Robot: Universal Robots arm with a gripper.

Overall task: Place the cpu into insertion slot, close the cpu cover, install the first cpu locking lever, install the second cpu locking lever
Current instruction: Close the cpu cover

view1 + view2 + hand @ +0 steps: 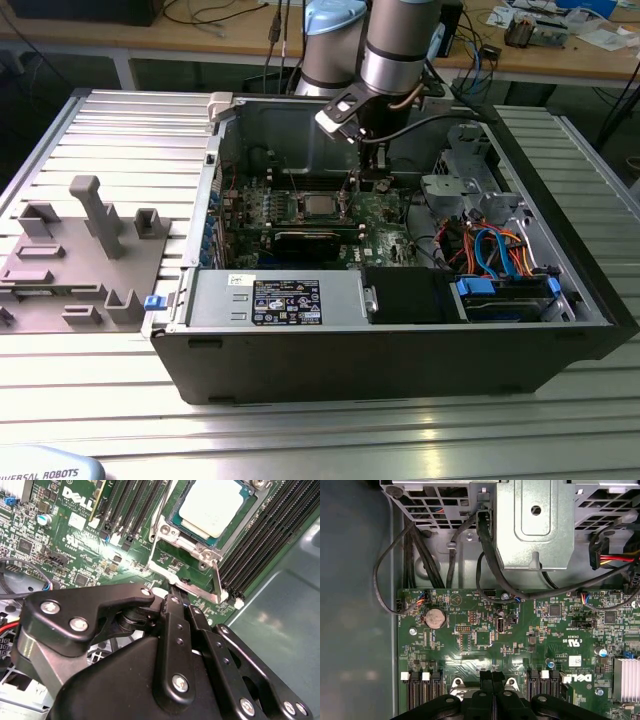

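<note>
The cpu (214, 507) lies in the insertion slot (186, 526) on the green motherboard, its dull silver top uncovered, the cpu cover (200, 548) standing open beside it. One thin locking lever (218, 582) runs along one side of the socket and the other locking lever (161, 507) along the opposite side. My gripper (173, 594) is shut with nothing between its fingers, tips just off the socket's corner. In the exterior view the gripper (381, 172) hangs inside the case to the right of the cpu (318, 206). The shut fingertips (492, 676) also show in the first wrist view.
Black memory slots (272, 527) flank the socket. A coin battery (435, 617) sits on the board; black cables (490, 555) and a metal drive cage (535, 525) sit beyond the board. The case's power supply (285, 300) and drive bay (500, 295) line its front. A grey fixture (90, 250) stands at the exterior view's left.
</note>
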